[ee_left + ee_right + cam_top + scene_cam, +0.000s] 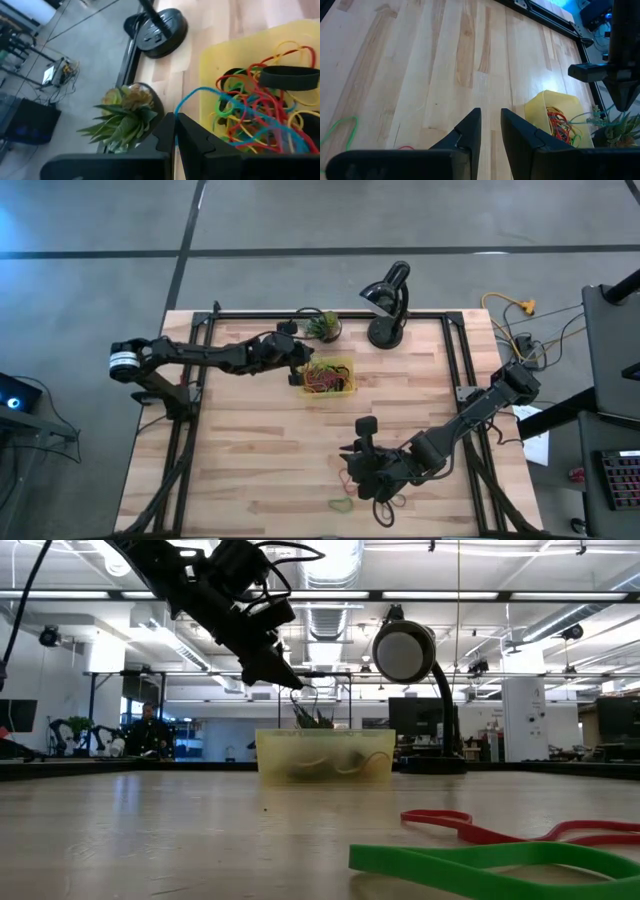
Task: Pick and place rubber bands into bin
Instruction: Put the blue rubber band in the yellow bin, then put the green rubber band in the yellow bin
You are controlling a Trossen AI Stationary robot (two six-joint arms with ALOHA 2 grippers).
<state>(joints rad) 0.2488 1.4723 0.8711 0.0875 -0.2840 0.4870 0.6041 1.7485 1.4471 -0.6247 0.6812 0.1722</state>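
The yellow bin [330, 378] stands at the table's far middle with several coloured rubber bands [255, 110] in it. My left gripper [303, 365] hangs just above the bin's left rim, shut on a blue band [200, 91]; it also shows in the low view [285, 678]. My right gripper [352, 468] is near the table's near edge, a little open and empty [491, 120]. A green band [342, 503] and a red band [350, 478] lie flat on the table beside it, and also show in the low view, green [480, 865] and red [480, 828]. My left gripper pinches the blue band at one point of its loop [176, 111] between its two fingertips. The fingers slant down from the table's left. The band arcs from the fingers over the bin's rim, and its other end [280, 132] lies among the bands in the bin.
A small potted plant [322, 326] stands just behind the bin, and a black desk lamp [388, 300] to its right. Black frame rails [462, 360] run along the table's left and right sides. Bare wood lies between the bin and my right gripper.
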